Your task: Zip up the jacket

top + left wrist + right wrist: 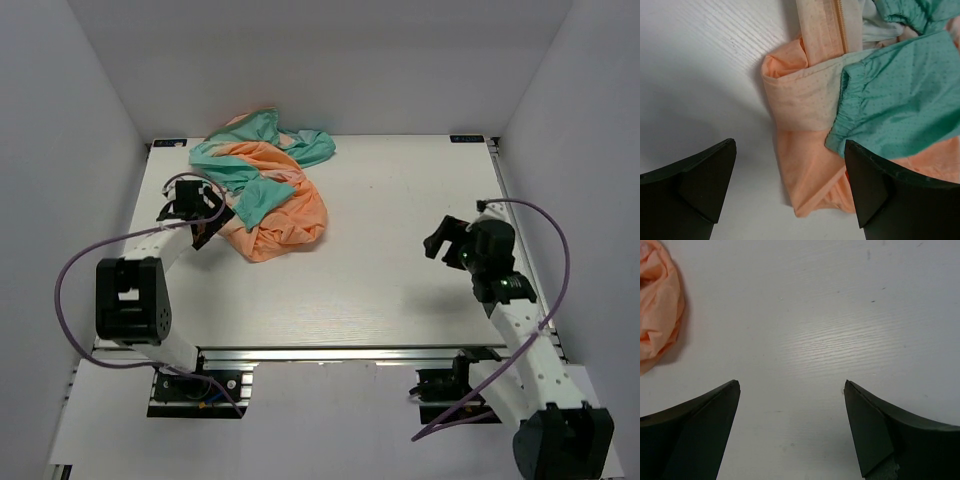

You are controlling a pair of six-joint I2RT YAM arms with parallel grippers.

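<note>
Orange-and-teal cloth, the jacket [265, 195] lies crumpled at the far left of the tabletop [400, 290]. My left hand [790, 150] hovers wide open and empty at its orange edge; I should pinch only the zipper [841, 25] strip, not the sleeve [900, 100] beside it. My right hand [790, 385], open and empty, hangs well apart. One jacket, one zipper, two hands

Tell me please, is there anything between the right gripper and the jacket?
Nothing visible stands in the way. Only bare table lies between the open right gripper and the crumpled jacket. The open left gripper is at the jacket's edge on the other side, not in that path.
</note>
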